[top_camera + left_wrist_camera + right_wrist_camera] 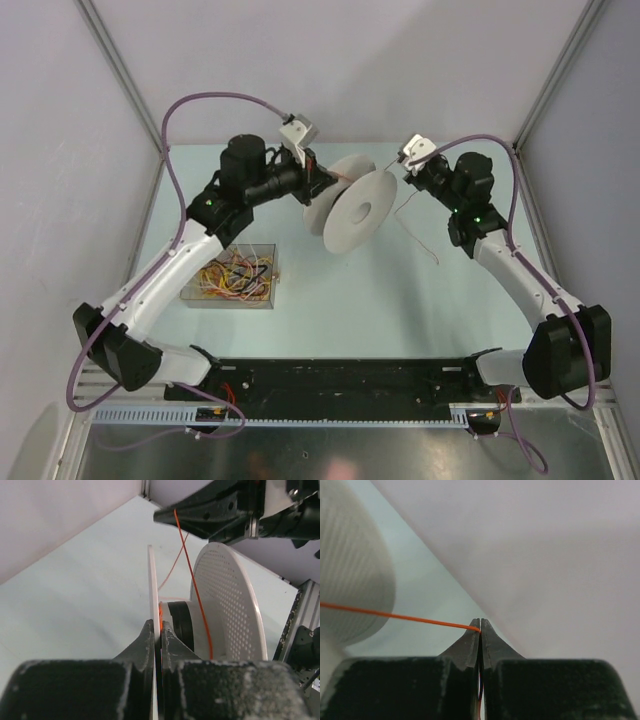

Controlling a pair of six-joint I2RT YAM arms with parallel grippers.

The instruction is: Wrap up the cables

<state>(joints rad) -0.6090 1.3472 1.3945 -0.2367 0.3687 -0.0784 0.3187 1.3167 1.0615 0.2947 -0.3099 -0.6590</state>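
A white round perforated spool (352, 212) is held on edge above the table. My left gripper (325, 183) is shut on its rear flange (152, 595), with the fingertips (172, 635) close to the black hub. My right gripper (480, 625) is shut on a thin orange cable (395, 615) that runs taut to the spool core (192, 580). In the top view the right gripper (405, 170) is just right of the spool, and the cable's loose tail (418, 238) hangs down to the table. Several more cables (235, 275) in yellow, orange, red and white lie in a clear box.
The clear box (272, 300) stands on the table left of centre, under my left forearm. Grey walls and metal frame posts (120, 70) close the back and sides. The arms' purple hoses (215, 98) loop above. A black base rail (340, 378) runs along the near edge.
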